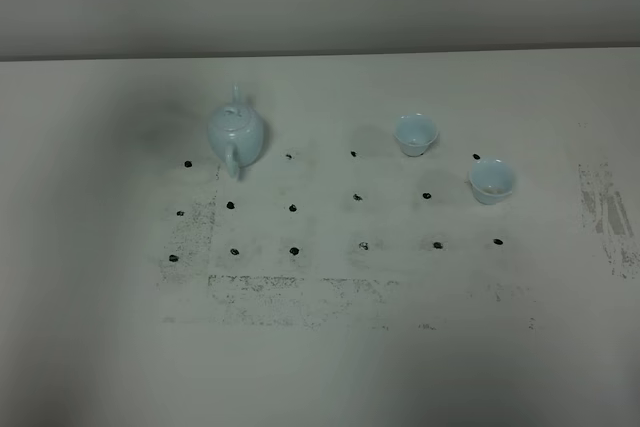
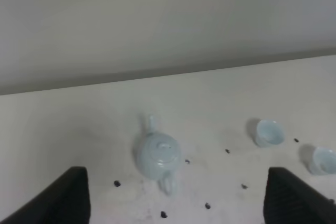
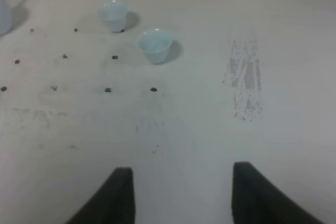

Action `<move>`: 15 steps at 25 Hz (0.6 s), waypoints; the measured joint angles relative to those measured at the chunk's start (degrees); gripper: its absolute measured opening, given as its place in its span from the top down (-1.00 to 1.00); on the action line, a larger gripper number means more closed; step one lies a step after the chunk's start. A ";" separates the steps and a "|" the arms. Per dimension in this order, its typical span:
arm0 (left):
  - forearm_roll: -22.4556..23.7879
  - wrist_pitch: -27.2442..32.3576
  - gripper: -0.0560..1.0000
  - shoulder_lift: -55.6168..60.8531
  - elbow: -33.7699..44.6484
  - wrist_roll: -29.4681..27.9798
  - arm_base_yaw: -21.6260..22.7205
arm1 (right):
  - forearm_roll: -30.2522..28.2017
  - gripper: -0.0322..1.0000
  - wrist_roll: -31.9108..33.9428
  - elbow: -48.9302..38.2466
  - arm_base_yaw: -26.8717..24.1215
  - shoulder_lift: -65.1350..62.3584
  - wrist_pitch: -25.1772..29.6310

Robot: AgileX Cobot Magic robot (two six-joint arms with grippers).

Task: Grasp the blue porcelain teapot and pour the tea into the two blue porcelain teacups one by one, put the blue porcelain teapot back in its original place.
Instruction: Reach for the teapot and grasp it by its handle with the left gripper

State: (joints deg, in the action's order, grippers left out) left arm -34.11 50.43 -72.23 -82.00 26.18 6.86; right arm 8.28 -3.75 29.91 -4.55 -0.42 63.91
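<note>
Two teacups (image 1: 416,134) stand upright on the bench (image 1: 100,347), right of the teapot (image 1: 237,132). Left claw (image 2: 176,171) and right claw (image 3: 182,168) both gape, empty.

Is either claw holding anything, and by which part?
Nothing is held: the left gripper and right gripper are open and empty; the pale blue porcelain teapot stands untouched.

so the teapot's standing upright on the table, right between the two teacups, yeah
Not quite: the teapot is not between them. The exterior high view shows the farther teacup and the nearer teacup both off to the teapot's right, apart from it. The rest holds: it stands upright on the table.
</note>
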 joint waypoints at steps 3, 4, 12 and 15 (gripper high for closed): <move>-2.86 0.05 -0.41 -1.83 0.00 0.98 -1.47 | 0.00 0.07 0.00 0.00 0.00 0.00 0.00; -3.09 0.05 -0.41 -2.99 0.00 1.09 -2.53 | 0.00 0.07 -0.06 0.00 0.00 0.00 0.00; 9.66 -2.90 -0.41 -18.34 0.00 -7.81 -22.26 | 0.00 0.07 -0.06 0.00 0.00 0.00 0.00; 22.52 -3.59 -0.41 -25.01 0.00 -15.82 -30.62 | 0.00 0.07 -0.06 0.00 0.00 0.00 0.00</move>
State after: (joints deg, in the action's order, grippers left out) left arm -11.59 46.84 -97.24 -82.00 10.36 -23.76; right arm 8.28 -3.81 29.91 -4.55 -0.42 63.90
